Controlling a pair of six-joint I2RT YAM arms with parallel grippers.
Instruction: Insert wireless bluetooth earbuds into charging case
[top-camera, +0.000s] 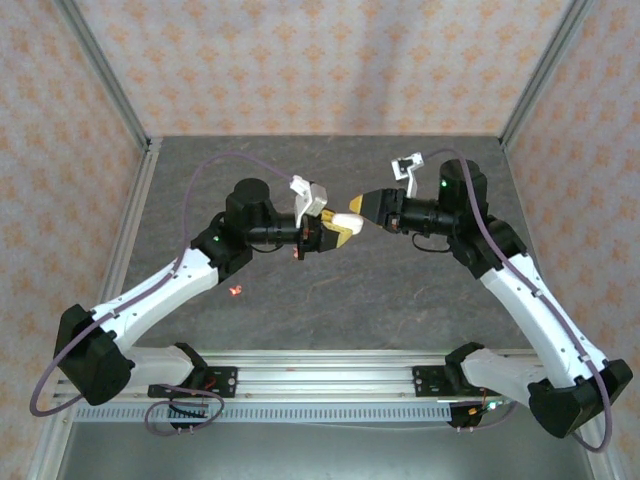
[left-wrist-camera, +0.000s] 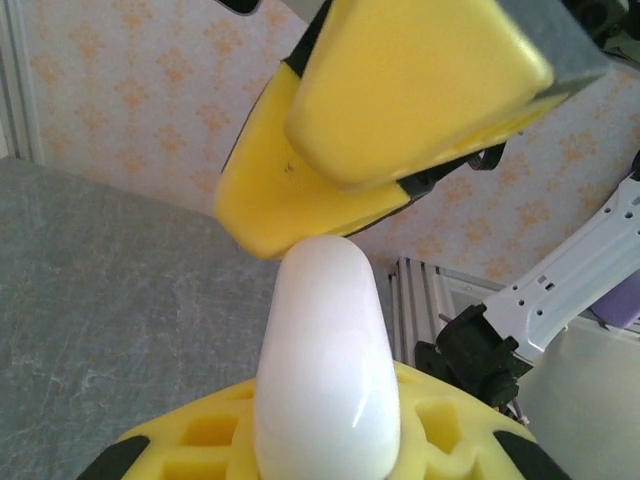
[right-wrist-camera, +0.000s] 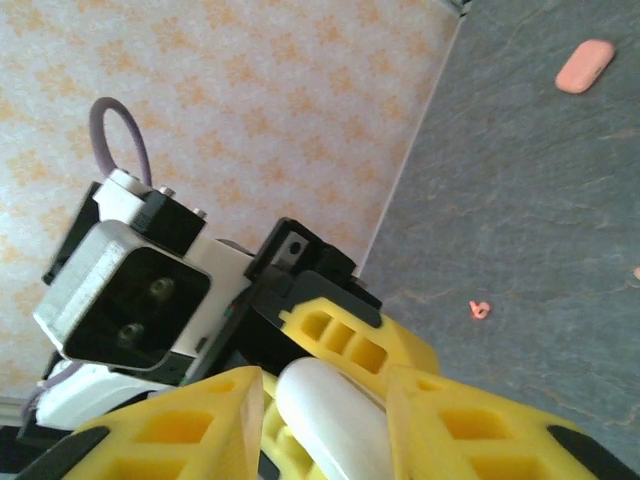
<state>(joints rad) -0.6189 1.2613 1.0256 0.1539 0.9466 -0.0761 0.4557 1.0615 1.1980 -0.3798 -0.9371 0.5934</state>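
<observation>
Left of centre in the overhead frame, a coral-pink earbud (top-camera: 234, 290) lies on the grey table (top-camera: 400, 300). At mid-frame the left gripper (top-camera: 333, 228) clamps a white charging case (top-camera: 347, 218); the right gripper (top-camera: 362, 205) is open just off its far end. A pink case (right-wrist-camera: 585, 65) lies on the table at the right wrist view's upper right.

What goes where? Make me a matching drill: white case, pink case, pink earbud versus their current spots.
Things:
1. white rounded plastic case
2. coral-pink oblong plastic case
3. tiny coral-pink plastic earbud

Places:
A. on the grey table, close beside the left arm
B. in the air, between the left pincer and the right pincer
C. flat on the table, top right of the right wrist view

Pairs: 1-B, 2-C, 3-A
</observation>
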